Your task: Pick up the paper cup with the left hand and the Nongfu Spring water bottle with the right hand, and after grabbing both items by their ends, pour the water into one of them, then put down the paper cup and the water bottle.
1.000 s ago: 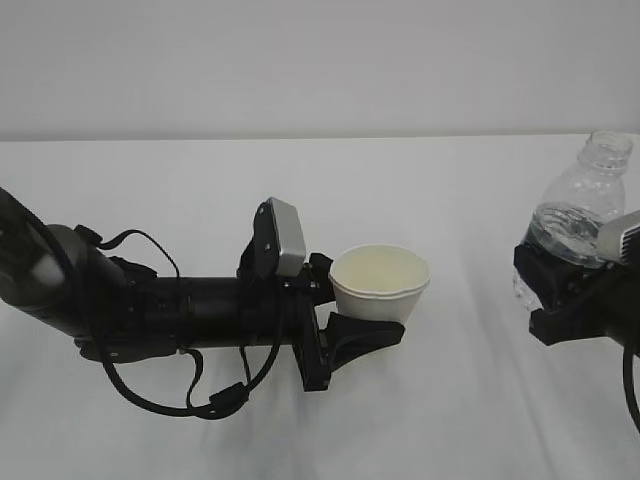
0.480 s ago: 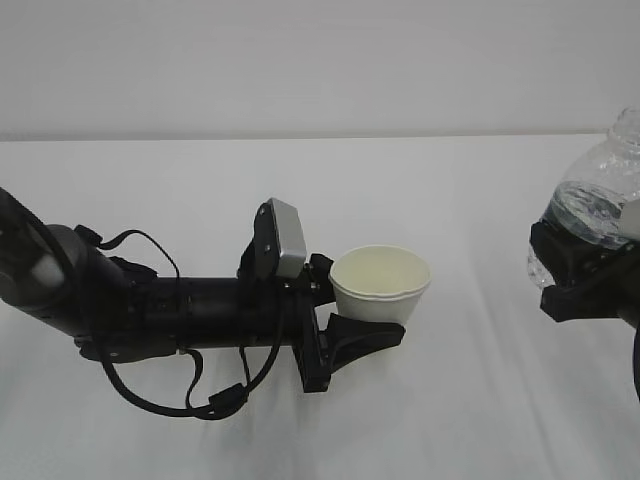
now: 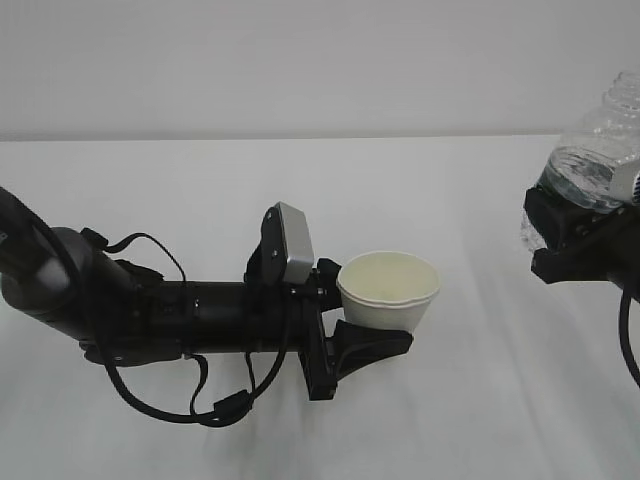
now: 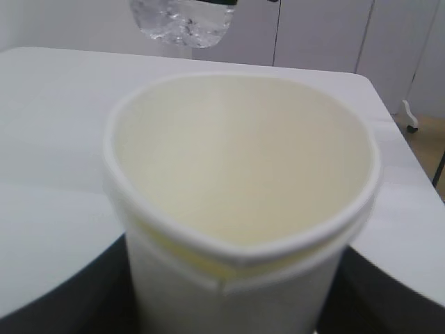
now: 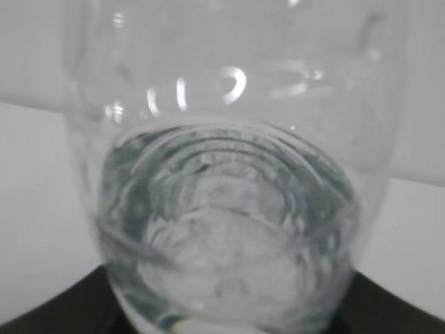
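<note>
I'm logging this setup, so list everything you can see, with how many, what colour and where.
paper cup: one, off-white with cream inside, empty, upright, held above the table left of the bottle.
water bottle: one, clear plastic, partly cut off at the right edge, held off the table.
water: clear, in the lower part of the bottle.
table: one, white, under everything.
wall: pale grey, behind the table.
left claw: one, black, closed on the cup's lower part.
right claw: one, black, closed on the bottle's lower part.
</note>
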You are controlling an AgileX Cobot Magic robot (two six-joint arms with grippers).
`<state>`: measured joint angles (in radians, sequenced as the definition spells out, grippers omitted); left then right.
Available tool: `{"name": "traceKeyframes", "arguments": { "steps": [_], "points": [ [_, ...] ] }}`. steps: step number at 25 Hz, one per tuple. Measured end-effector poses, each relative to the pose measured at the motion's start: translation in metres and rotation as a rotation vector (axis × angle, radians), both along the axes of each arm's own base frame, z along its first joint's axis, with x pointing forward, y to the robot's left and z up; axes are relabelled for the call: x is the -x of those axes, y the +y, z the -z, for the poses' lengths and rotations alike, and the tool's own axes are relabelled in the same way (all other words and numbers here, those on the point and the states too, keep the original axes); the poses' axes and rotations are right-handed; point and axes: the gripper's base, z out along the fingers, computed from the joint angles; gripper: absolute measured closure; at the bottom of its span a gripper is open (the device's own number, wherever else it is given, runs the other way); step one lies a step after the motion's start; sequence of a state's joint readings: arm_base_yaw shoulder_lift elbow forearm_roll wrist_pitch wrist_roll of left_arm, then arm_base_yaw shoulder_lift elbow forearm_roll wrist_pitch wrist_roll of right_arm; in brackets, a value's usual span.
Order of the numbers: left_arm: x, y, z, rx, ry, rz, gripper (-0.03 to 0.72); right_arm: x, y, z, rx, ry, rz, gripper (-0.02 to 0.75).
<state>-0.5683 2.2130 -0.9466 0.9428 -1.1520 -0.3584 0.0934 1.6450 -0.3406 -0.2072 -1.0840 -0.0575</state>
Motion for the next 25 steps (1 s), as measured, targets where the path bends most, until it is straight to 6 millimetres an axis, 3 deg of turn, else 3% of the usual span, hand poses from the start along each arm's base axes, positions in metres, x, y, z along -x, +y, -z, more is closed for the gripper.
{"name": "traceKeyframes", "arguments": {
  "steps": [12,25],
  "points": [
    [0.0000,0.0000,0.0000,0.000,0.000,0.000,0.226,-0.0099,-0.0021,0.0076,0.046,0.149,0.028,0.372],
    [-0.0025,0.0000,0.0002,-0.002,0.026,-0.025,0.226,-0.0096,-0.0012,0.0081,0.193,0.114,-0.017,0.372]
  ]
}}
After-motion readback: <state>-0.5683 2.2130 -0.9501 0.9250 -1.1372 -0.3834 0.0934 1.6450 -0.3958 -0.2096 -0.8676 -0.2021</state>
